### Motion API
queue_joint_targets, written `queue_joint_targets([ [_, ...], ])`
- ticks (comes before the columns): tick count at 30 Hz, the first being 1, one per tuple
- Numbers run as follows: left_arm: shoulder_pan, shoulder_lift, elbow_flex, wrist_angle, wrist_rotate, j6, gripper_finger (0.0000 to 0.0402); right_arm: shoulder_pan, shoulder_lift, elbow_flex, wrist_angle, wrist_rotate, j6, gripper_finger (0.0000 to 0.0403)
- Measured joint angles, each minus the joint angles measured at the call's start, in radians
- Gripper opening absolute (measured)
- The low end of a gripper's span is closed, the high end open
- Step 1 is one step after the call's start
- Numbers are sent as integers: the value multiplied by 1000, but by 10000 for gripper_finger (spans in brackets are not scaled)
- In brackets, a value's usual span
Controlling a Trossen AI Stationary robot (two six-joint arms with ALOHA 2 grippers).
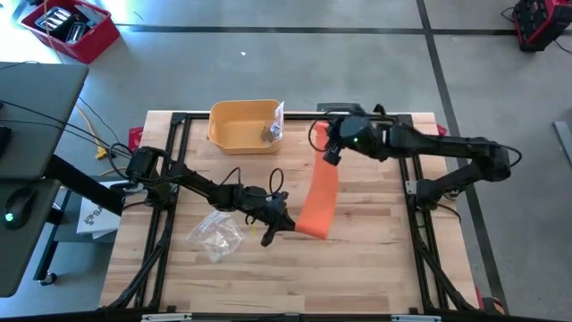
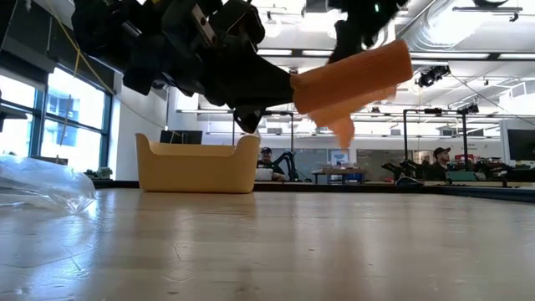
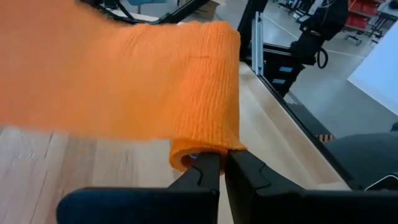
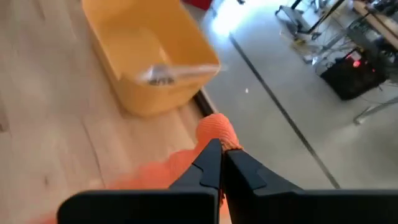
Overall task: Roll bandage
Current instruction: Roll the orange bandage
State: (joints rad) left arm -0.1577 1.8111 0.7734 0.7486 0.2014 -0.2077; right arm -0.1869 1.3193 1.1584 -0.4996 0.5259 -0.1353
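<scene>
Orange bandage stretched in air above counter, long axis running between both arms. Left gripper pinches rolled near end tight; right gripper pinches far end. Rolling likely continues from left side.

- A robotics lab: concrete floor marked with tape lines.
- Exposed ceiling ducts, more robot benches, seated people behind.

Yellow bin, crumpled plastic bag
</scene>
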Motion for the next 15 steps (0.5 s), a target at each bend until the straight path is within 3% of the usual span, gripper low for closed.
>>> queue_joint_targets([
  [9, -2, 0, 1, 23, -1, 0, 4, -17, 0, -302, 49, -31, 209, 9],
  [15, -13, -15, 1, 69, -3, -16, 4, -17, -4, -436, 49, -75, 296, 95],
])
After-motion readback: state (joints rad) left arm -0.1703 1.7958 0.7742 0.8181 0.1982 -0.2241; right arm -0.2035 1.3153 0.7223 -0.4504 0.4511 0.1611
